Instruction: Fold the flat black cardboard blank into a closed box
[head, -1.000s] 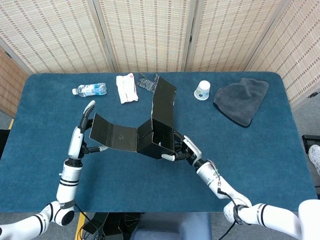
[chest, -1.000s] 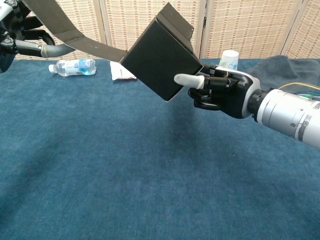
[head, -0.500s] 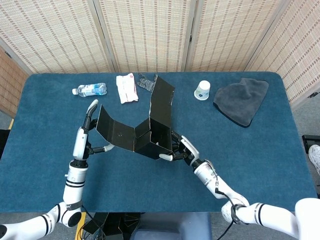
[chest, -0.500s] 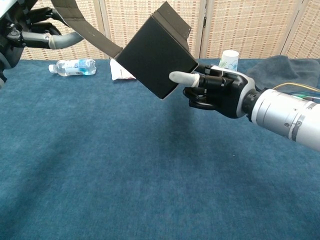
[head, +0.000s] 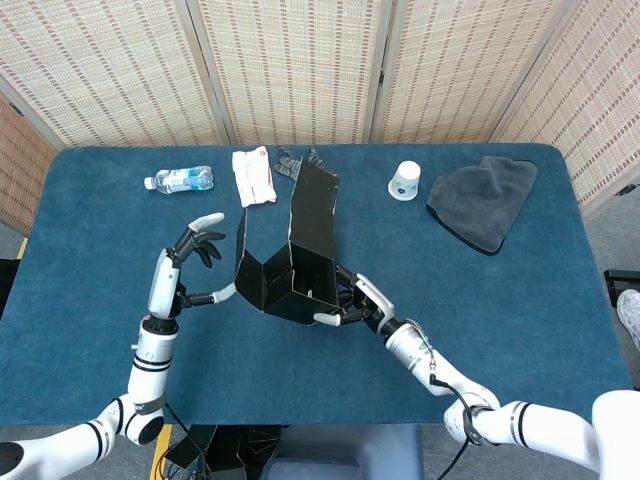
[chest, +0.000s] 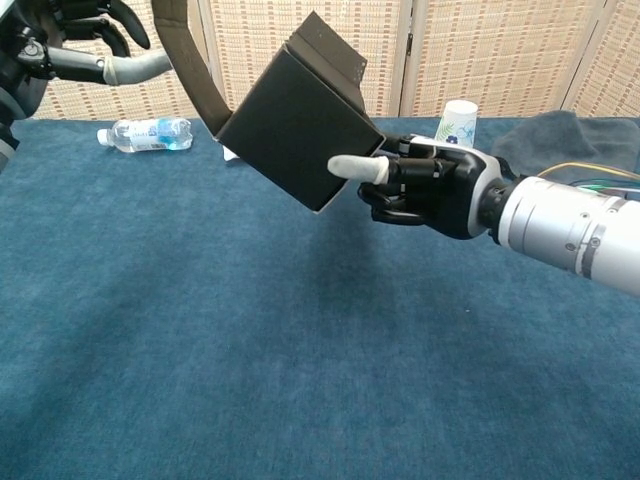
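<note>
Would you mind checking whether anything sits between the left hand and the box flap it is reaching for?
Nothing visible does. The left hand is open beside the flap of the box, one fingertip at its edge; the right hand holds the body.

White-and-silver jointed arms end in a black left hand (head: 192, 262) and black right hand (chest: 425, 187) with white-capped fingertips (chest: 352, 167).

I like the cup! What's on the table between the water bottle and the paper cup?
In the head view, a white packet and a small grey item lie between the water bottle and the paper cup.
</note>
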